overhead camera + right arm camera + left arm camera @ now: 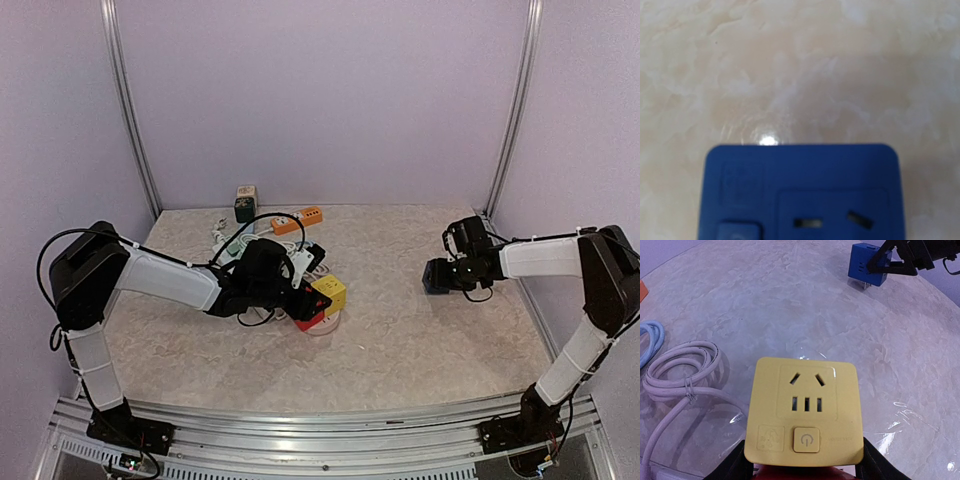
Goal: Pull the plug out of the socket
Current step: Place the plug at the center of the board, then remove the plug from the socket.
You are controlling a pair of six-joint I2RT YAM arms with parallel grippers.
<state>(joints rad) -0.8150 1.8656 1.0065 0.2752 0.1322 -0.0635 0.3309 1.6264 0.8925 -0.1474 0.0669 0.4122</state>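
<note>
While the left gripper (804, 465) pinches the yellow socket (807, 410), the right gripper (441, 275) opens around the blue plug (867, 265), well apart.

Pale lilac walls (320, 100) on three sides — silver corner posts (130, 110) — beige marbled table (400, 330), softly glossy.

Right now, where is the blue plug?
In the top view the blue plug is on the right side, between the opening jaws of the right gripper, well apart from the yellow socket in the left gripper.
</note>
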